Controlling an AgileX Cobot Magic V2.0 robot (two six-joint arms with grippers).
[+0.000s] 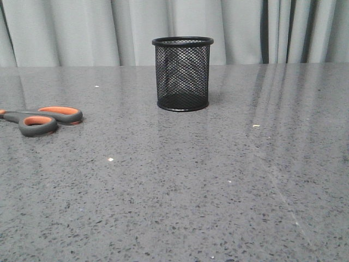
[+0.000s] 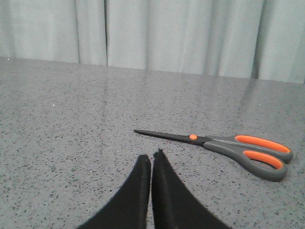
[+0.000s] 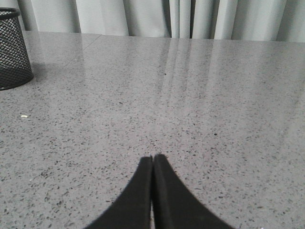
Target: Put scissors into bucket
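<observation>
The scissors (image 1: pixel 43 119) lie flat on the grey speckled table at the far left of the front view, with only the grey and orange handle loops in frame. In the left wrist view the whole scissors (image 2: pixel 224 145) show, blades closed, a short way ahead of my left gripper (image 2: pixel 151 156), which is shut and empty. The black wire-mesh bucket (image 1: pixel 182 73) stands upright at the back centre of the table. It also shows at the edge of the right wrist view (image 3: pixel 12 47), well away from my right gripper (image 3: pixel 152 156), which is shut and empty. Neither gripper appears in the front view.
The grey speckled table (image 1: pixel 218 180) runs back to a pale curtain (image 1: pixel 82 30). A few small white crumbs (image 1: pixel 110 159) lie on the table.
</observation>
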